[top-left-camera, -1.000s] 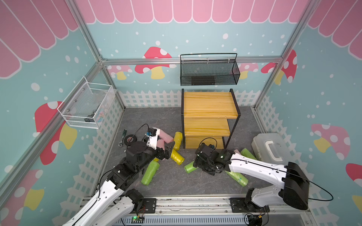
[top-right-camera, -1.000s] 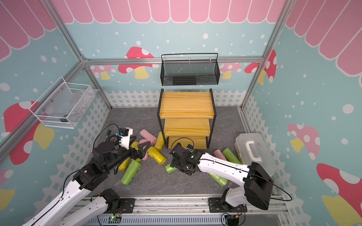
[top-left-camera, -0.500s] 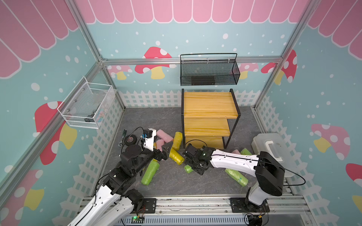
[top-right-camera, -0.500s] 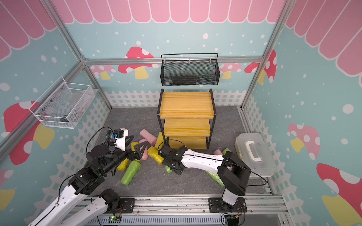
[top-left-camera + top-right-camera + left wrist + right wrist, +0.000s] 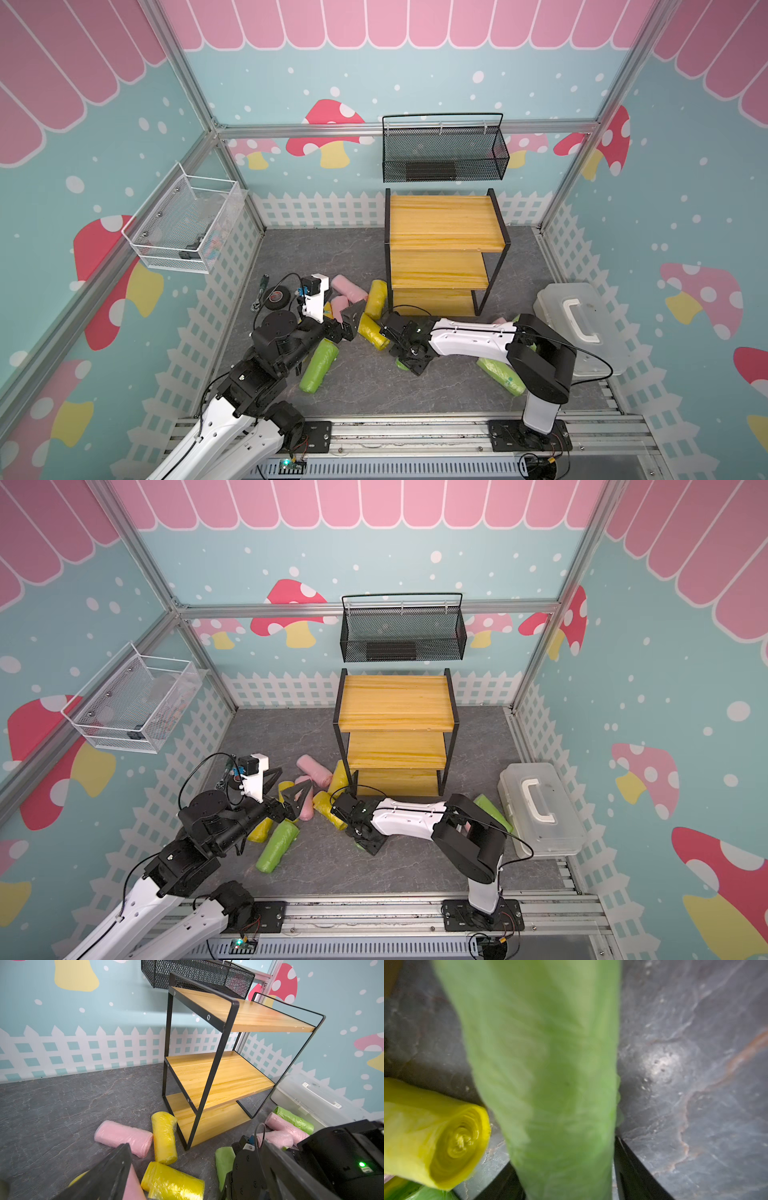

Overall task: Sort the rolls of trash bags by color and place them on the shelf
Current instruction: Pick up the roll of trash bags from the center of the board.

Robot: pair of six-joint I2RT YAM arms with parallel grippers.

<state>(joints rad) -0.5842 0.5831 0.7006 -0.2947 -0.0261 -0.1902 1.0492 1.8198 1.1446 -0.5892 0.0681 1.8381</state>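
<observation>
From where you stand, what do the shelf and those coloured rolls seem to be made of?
The shelf: pale wooden boards, judging by the grain lines, smoothly finished, in a thin matte black frame, probably metal. The rolls: thin, shiny plastic film, crinkled; the yellow roll shows spiral winding at its end.

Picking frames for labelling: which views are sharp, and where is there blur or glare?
Right wrist view: the green trash-bag roll fills the frame and is blurred; a glare patch sits on the grey floor. Left wrist view: the shelf is sharp, with no glare. Both top views: sharp, evenly lit.
</observation>
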